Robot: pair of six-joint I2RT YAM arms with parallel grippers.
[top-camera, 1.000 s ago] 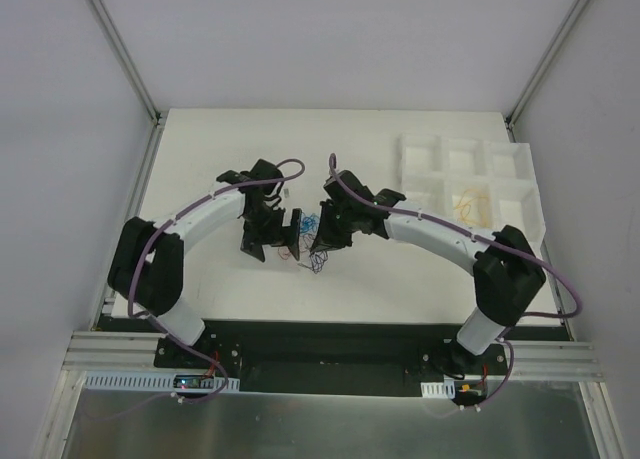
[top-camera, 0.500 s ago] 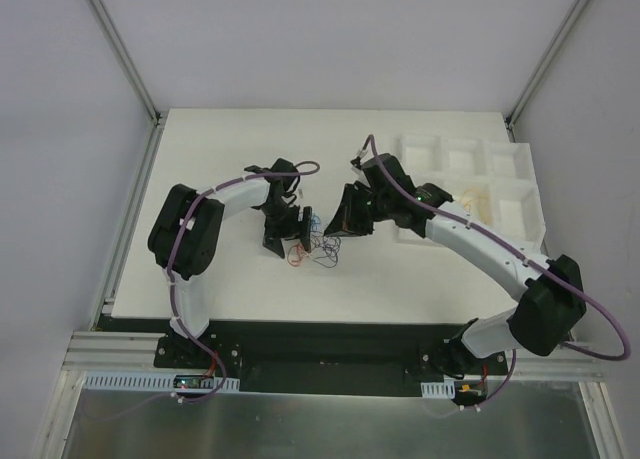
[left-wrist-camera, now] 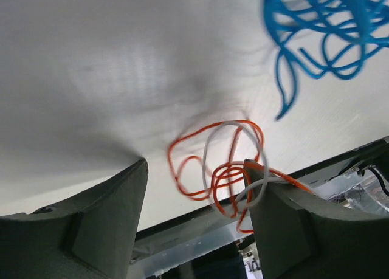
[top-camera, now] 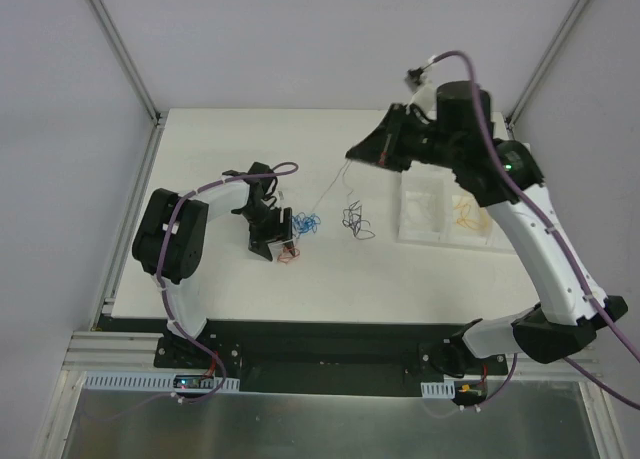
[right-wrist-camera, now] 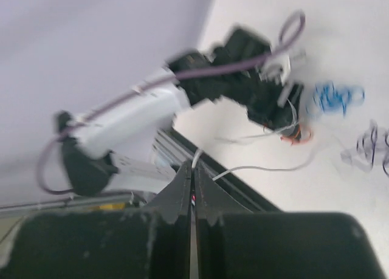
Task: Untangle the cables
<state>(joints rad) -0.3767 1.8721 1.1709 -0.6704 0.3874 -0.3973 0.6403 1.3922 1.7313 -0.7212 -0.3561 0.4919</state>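
My right gripper [top-camera: 349,157] is raised high over the table's back middle, shut on a thin white cable [top-camera: 322,189] that stretches down to the left. In the right wrist view the shut jaws [right-wrist-camera: 193,166] pinch that white cable [right-wrist-camera: 255,168]. My left gripper [top-camera: 283,242] is low on the table, open. In the left wrist view [left-wrist-camera: 194,169] an orange-red cable [left-wrist-camera: 188,142] and a white loop [left-wrist-camera: 211,151] lie between its fingers and hook over the right finger [left-wrist-camera: 285,224]. A blue cable [top-camera: 305,222] lies beside it. A dark cable [top-camera: 356,220] lies apart to the right.
A white compartment tray [top-camera: 505,157] stands at the back right, under my right arm, with a yellow cable [top-camera: 466,211] in one compartment. The left arm's elbow [top-camera: 165,239] hangs near the table's left edge. The table's near edge and black rail run below.
My right gripper has risen and swung back to the right, drawing the white cable taut. The dark cable has come away from the bundle to the right. The left gripper shifted slightly left.
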